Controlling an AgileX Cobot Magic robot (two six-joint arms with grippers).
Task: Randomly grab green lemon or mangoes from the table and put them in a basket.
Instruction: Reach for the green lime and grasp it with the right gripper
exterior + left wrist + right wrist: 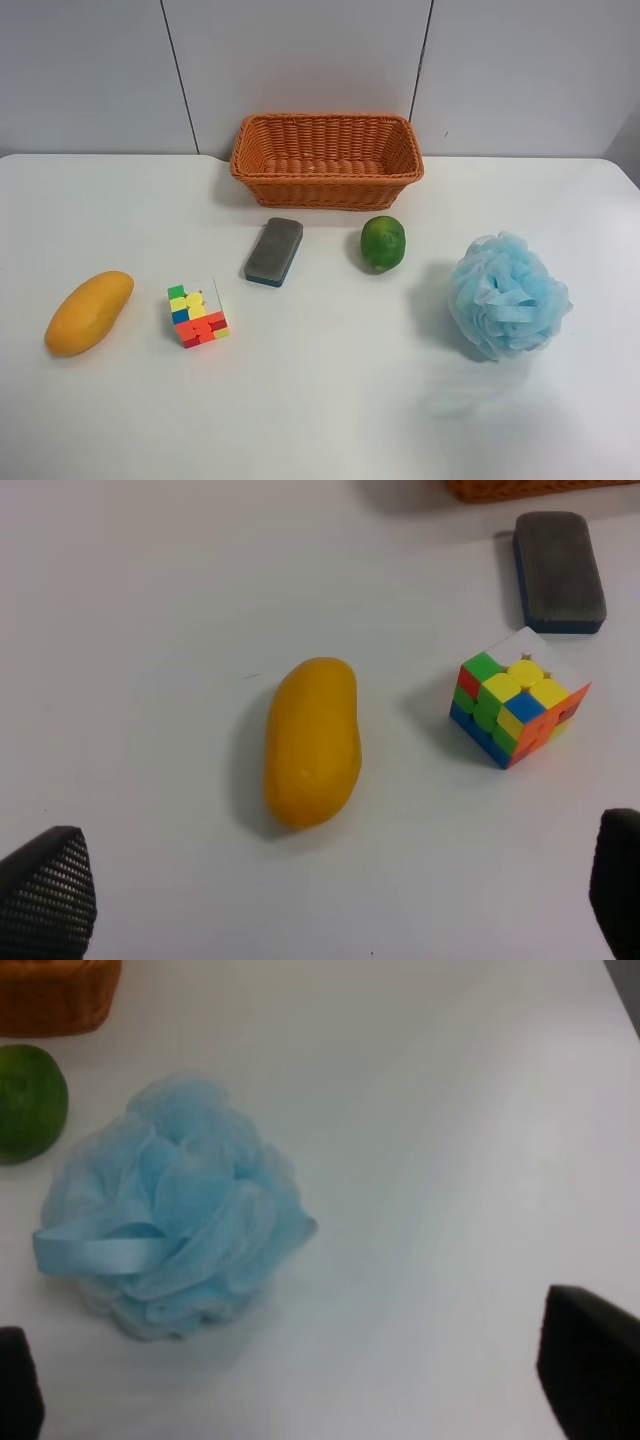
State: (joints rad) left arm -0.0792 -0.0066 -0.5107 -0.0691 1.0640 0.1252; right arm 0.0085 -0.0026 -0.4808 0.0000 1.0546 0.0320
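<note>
White tabletop (330, 410), viewed from the high camera. At far edge, centre: orange-brown woven basket (325, 185), long side toward the camera. Both fruits outside it, down on the tabletop.

Green lemon (383, 242): just in front of the basket, toward its right-hand end in the high view, near it but not touching. Round, glossy, dark green.

Mango (89, 312): well apart from the basket, near the high view's left edge and closer to the camera. Yellow-orange, elongated, lying flat with long axis slanted. Touched by nothing.

Between mango and lemon:
- Multicoloured puzzle cube (197, 313), one layer twisted. Near the mango but apart from it.
- Grey board eraser (274, 251) with dark blue base, in front of the basket's left half. Apart from cube and lemon.

Pale blue bath pouf (508, 295): at the high view's right, near the lemon but apart. Ribbon loop plain in the right wrist view.

Left tool (333, 888): spread wide, gripping nothing. Only two dark fingertips (47, 895) showing, at the frame edges. Clear of the tabletop. Mango ahead of the gap, cube off to one side, eraser and a sliver of basket beyond.

Right tool (304, 1375): likewise spread wide and empty-handed, clear of the tabletop. Pouf ahead of the gap. Lemon and a basket corner farther off, at the frame edge.
</note>
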